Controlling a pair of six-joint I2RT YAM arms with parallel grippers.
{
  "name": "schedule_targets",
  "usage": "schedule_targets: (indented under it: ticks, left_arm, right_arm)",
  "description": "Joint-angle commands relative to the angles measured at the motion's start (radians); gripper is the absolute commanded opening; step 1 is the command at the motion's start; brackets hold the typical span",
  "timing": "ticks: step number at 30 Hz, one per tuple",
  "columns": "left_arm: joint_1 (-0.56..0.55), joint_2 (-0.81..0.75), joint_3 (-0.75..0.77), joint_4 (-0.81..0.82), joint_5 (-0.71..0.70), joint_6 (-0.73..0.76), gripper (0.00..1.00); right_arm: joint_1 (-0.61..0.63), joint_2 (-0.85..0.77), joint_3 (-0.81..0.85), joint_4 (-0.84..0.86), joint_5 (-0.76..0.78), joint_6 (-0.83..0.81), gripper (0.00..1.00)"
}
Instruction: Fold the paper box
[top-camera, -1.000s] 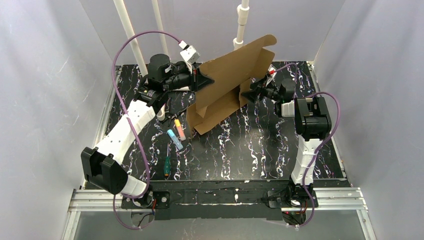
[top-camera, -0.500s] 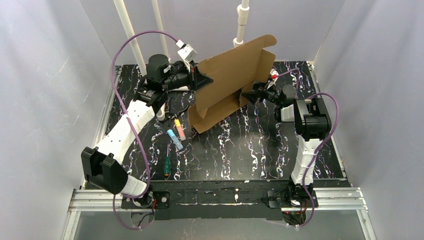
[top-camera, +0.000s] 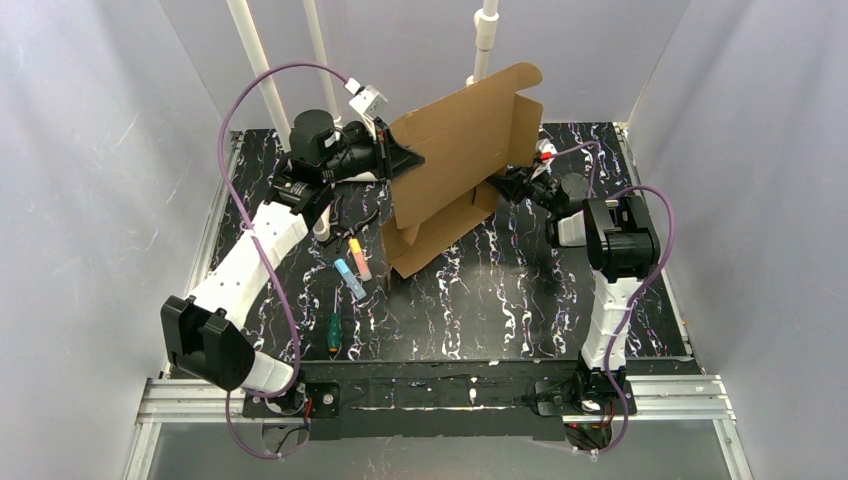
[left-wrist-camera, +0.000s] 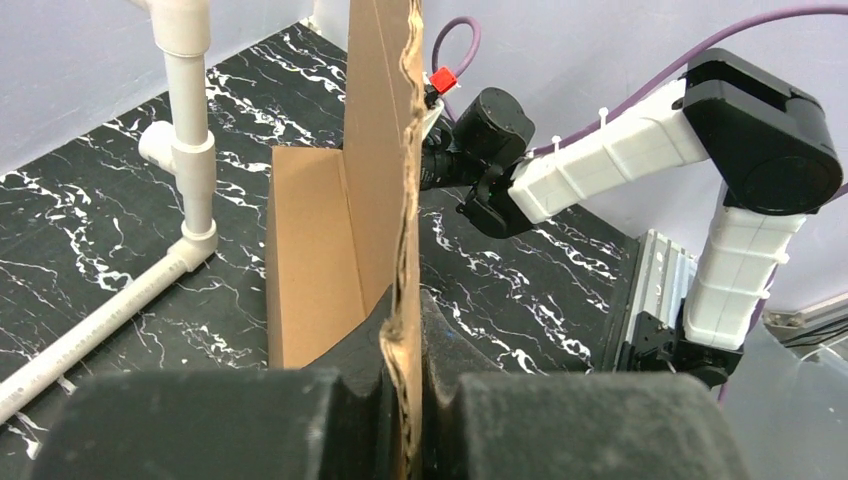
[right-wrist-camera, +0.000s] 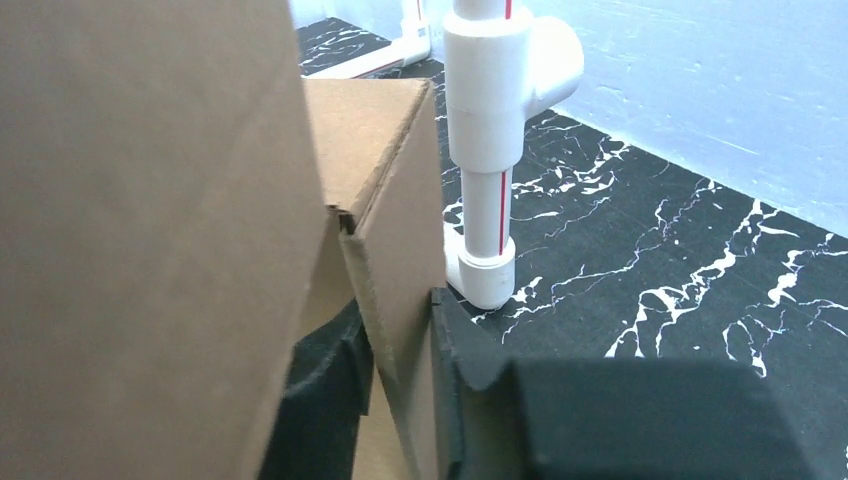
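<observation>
Shifted slightly, one paper box (top-camera: 455, 150), both jaws clamped.

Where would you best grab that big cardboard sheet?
By its thin side edges, coming in from either side. The cardboard sheet stands nearly upright, so its faces are too broad to span, but an edge fits inside the jaws. The left hand pinches one edge so, the right hand a folded flap.

Black, white-veined desk (top-camera: 520, 300); on it lie an orange marker (top-camera: 359, 258), a blue marker (top-camera: 350, 279), a green-handled screwdriver (top-camera: 333, 333); the paper box (top-camera: 455, 150) rests its lower edge just beside.
</observation>
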Motion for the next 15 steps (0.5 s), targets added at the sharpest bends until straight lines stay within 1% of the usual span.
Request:
schedule_targets:
  ticks: [1,2,5,6,10,11,12,14,15]
  left_arm:
    - [0.0,-0.062,-0.014,0.0,0.008,-0.054,0.0]
    - [0.0,-0.066,-0.016,0.0,0.004,-0.059,0.0]
    - [0.0,-0.078,-0.017,0.001,-0.007,-0.075,0.0]
    - [-0.001,-0.083,-0.019,0.001,-0.014,-0.08,0.0]
    - [0.0,-0.103,-0.024,0.002,-0.032,-0.113,0.0]
    - [0.0,-0.114,-0.027,0.001,-0.037,-0.129,0.0]
    - [0.0,-0.124,-0.031,0.001,-0.041,-0.14,0.0]
    - [0.0,-0.142,-0.044,0.001,-0.042,-0.168,0.0]
    - [0.0,-0.151,-0.053,-0.002,-0.047,-0.191,0.02]
  right_arm:
    - [0.021,-0.056,-0.034,0.111,0.015,-0.05,0.24]
    - [0.021,-0.067,-0.045,0.107,0.014,-0.064,0.18]
    - [0.021,-0.116,-0.085,0.068,0.015,-0.123,0.04]
    - [0.021,-0.137,-0.102,0.051,0.02,-0.144,0.01]
    - [0.016,-0.247,-0.167,-0.043,0.038,-0.187,0.01]
    - [0.015,-0.291,-0.175,-0.12,0.047,-0.21,0.01]
    - [0.015,-0.34,-0.169,-0.24,0.064,-0.25,0.01]
    - [0.015,-0.442,-0.127,-0.571,0.086,-0.406,0.01]
    - [0.015,-0.484,-0.097,-0.724,0.094,-0.475,0.01]
